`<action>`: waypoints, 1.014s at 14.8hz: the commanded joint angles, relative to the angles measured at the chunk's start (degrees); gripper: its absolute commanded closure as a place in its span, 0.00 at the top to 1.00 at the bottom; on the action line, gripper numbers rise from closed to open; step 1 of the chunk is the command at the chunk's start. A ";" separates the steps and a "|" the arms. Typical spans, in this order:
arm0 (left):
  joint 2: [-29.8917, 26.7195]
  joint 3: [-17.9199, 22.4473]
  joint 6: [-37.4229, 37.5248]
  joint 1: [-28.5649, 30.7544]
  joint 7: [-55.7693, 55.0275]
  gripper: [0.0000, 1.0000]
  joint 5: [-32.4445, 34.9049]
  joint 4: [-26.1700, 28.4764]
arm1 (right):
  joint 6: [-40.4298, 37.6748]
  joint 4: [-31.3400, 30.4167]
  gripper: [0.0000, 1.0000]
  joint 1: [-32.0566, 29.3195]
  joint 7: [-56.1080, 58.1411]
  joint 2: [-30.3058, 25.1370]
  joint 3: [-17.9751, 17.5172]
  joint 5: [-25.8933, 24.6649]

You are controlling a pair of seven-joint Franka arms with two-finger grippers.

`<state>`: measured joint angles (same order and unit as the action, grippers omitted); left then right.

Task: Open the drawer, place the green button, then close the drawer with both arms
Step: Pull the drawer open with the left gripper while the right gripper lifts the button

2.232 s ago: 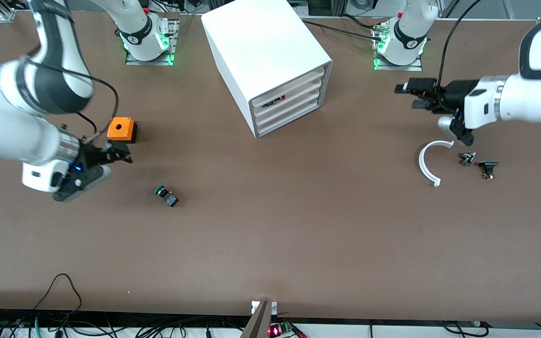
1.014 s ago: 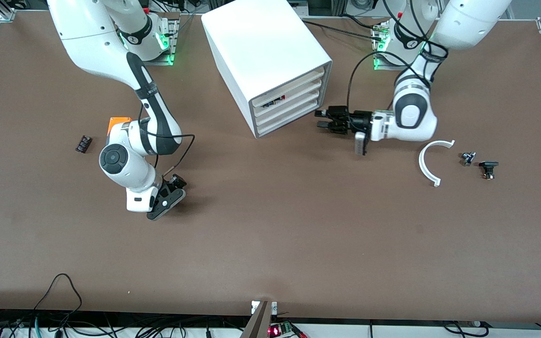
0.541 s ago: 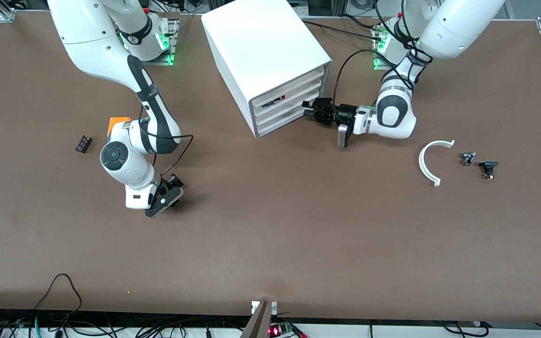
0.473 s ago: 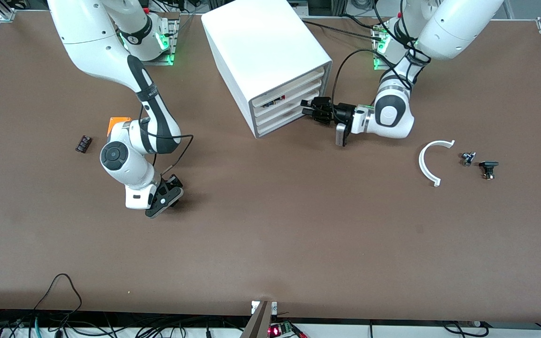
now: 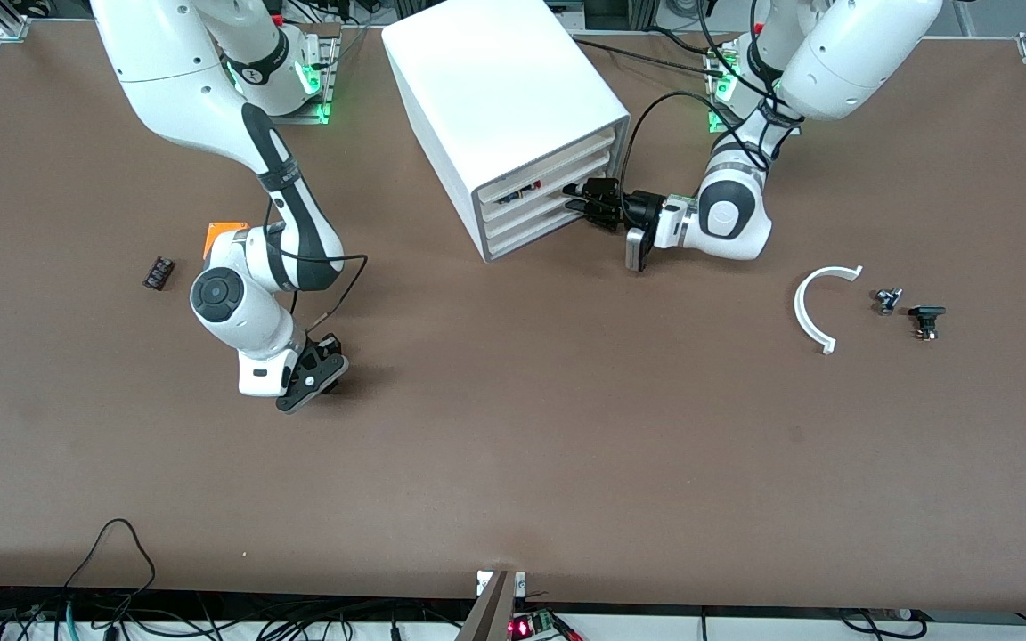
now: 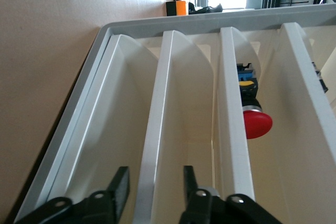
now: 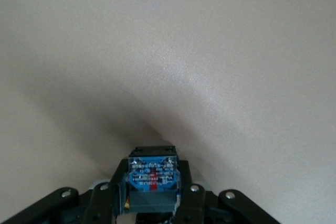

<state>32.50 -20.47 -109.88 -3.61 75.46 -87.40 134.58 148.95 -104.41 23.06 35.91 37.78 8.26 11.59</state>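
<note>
Two large white jointed robot arms with black joints: the left arm [image 5: 842, 53] and right arm [image 5: 183, 80] carry glossy white shells, black bands and trailing black cables. Green lights glow at both bases beside the white drawer cabinet [image 5: 495, 107]. Silver screws dot the black two-finger grippers' knuckles.

The surface [image 5: 513, 445] is plain brown. The drawer cabinet [image 5: 504, 116] is white, like both arms, whose tools are black. An orange box [image 5: 215, 234] shows beside the right arm. The button [image 7: 152, 179] shows a blue end with a red mark.
</note>
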 commanded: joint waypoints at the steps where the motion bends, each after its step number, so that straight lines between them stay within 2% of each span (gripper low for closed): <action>1: 0.99 -0.10 -0.07 -1.31 2.68 0.00 -2.69 -0.11 | 0.29 0.25 0.00 1.02 1.09 -2.18 -0.34 1.16; 5: 0.81 0.08 -0.07 -1.14 1.80 0.00 -2.60 -0.63 | -0.15 3.24 0.00 2.08 -0.05 -3.33 -0.52 1.25; 8: 0.72 1.13 -0.07 -0.61 -0.74 0.00 -1.72 -2.74 | -2.16 3.60 0.00 2.78 -8.20 -5.25 -0.52 1.16; 11: 1.16 3.50 -0.07 -0.79 -3.55 0.00 0.73 -6.42 | -8.13 5.43 0.00 4.54 -19.61 -6.93 -0.35 1.07; 15: 2.13 8.59 -0.07 -0.79 -10.31 0.00 9.07 -13.36 | -19.99 12.54 0.00 7.09 -33.77 -6.85 -0.26 -0.16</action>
<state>33.16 -14.06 -109.80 -4.01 70.31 -81.45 126.62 134.72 -95.59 28.92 8.21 31.04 7.63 11.62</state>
